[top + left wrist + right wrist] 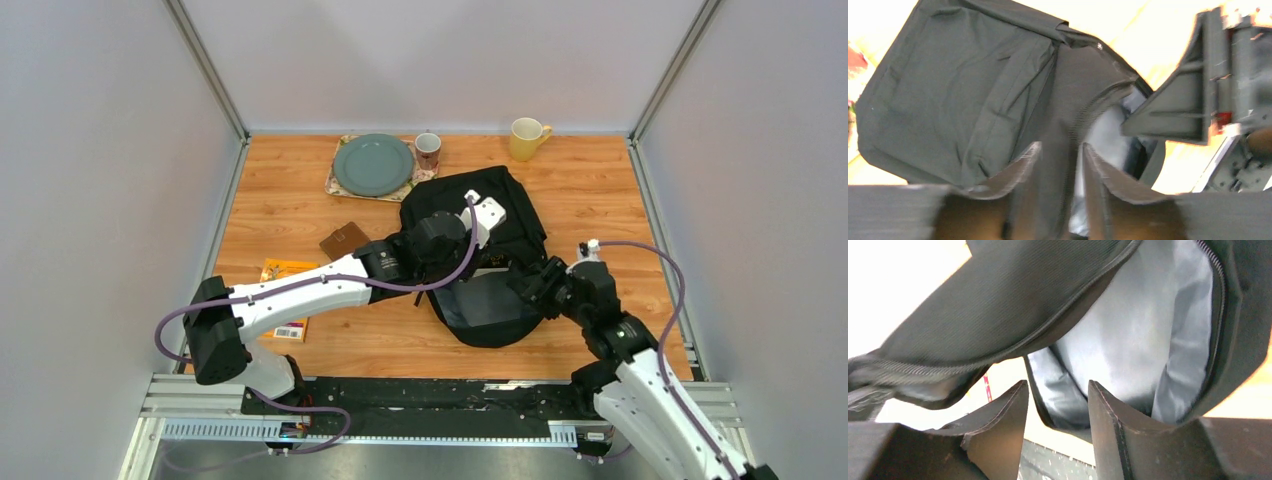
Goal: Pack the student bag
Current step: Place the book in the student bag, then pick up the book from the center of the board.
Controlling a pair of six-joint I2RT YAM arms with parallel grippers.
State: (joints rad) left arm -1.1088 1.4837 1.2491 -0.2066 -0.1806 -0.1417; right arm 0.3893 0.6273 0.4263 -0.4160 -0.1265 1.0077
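The black student bag (pixel 492 310) lies in the middle of the table, rounded end toward me, its zip mouth open. My left gripper (pixel 487 262) is opening at the bag's upper flap; in the left wrist view black fabric (pixel 963 90) runs between its fingers (pixel 1061 146). The flap is lifted, and the right wrist view shows it (pixel 1013 295) above the grey lining (pixel 1143 325). My right gripper (pixel 527 280) is at the mouth with its jaws parted (pixel 1058 383); the bag's lower lip sits just beyond the fingertips. It also shows in the left wrist view (pixel 1188 100).
A brown wallet-like thing (pixel 344 240) and a yellow book (pixel 283 270) lie left of the bag, the book partly under my left arm. At the back stand a green plate (pixel 372 165) on a placemat, a patterned mug (pixel 428 150) and a yellow mug (pixel 526 138).
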